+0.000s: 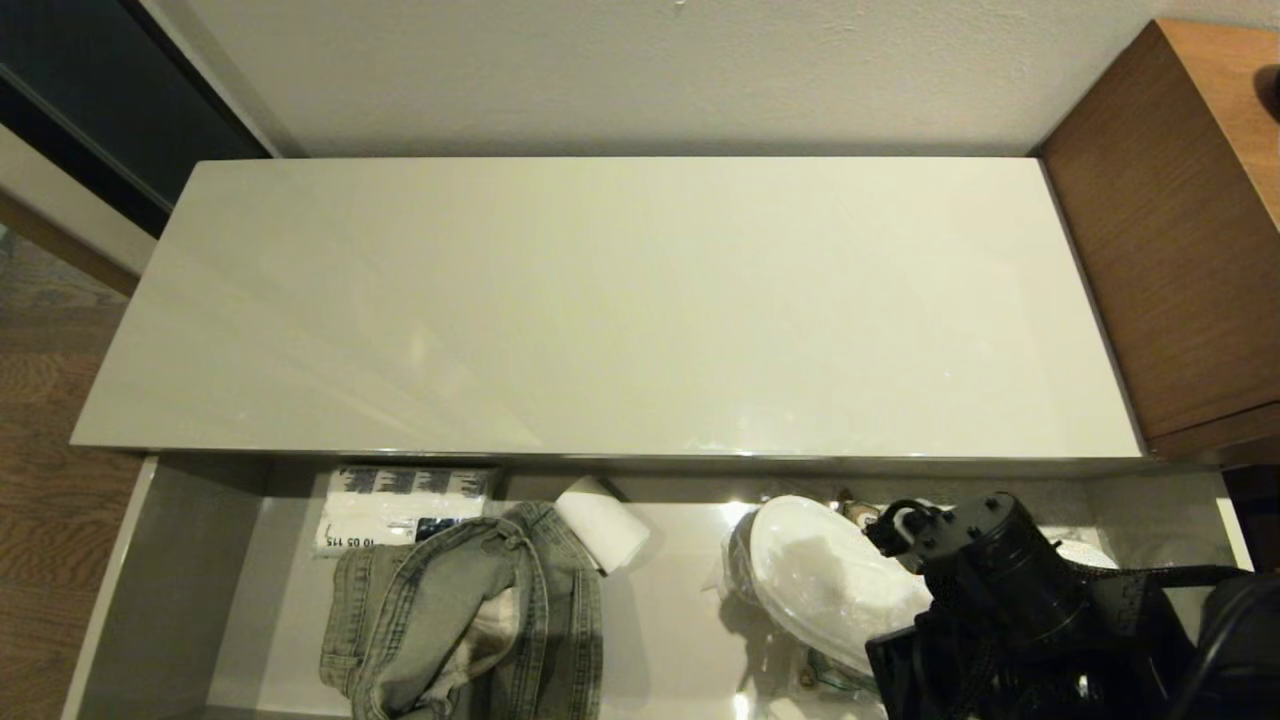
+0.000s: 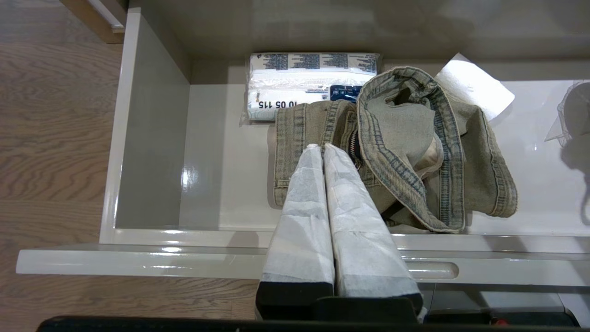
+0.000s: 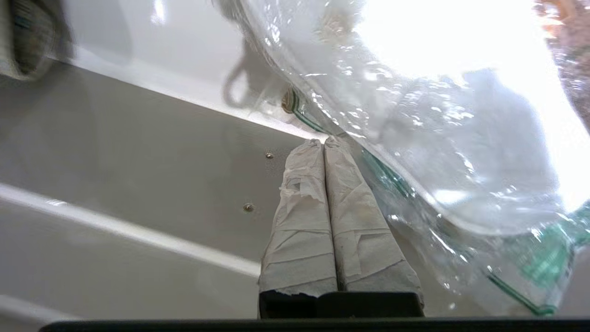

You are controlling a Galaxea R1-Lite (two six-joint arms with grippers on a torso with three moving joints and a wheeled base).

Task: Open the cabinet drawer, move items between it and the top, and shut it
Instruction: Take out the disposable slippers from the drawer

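Now, top (image 1: pixel 600 300): the long glossy beige slab lies bare in my head view; none of the items has reached it, so the moving is all still to do.
Cabinet drawer (image 1: pixel 170 590): pulled out toward me beneath the top's front edge, so I judge the opening step done (closing comes last).
Denim garment (image 1: pixel 470 620): grey-green, crumpled, lying in the left half of the drawer floor, partly over a white printed packet (image 1: pixel 400 505) at the back; a small white paper roll (image 1: pixel 603 525) touches its far side.
Slippers (image 1: pixel 825 580): the flat white pair in clear plastic wrap, in the right half of the drawer, well apart from the denim; a brown packet with green print sits behind and under them, mostly hidden.
Right gripper (image 3: pixel 324 144): low inside the drawer at the slippers' near edge, my two wrapped fingers pressed together with nothing between them; the tips are just at the plastic wrap, though I cannot tell whether they touch it.
Left gripper (image 2: pixel 321 148): hangs above the drawer's front lip over the denim, fingers closed on nothing, idle.
Progress: early, one step of three; my guess is the slippers go first.
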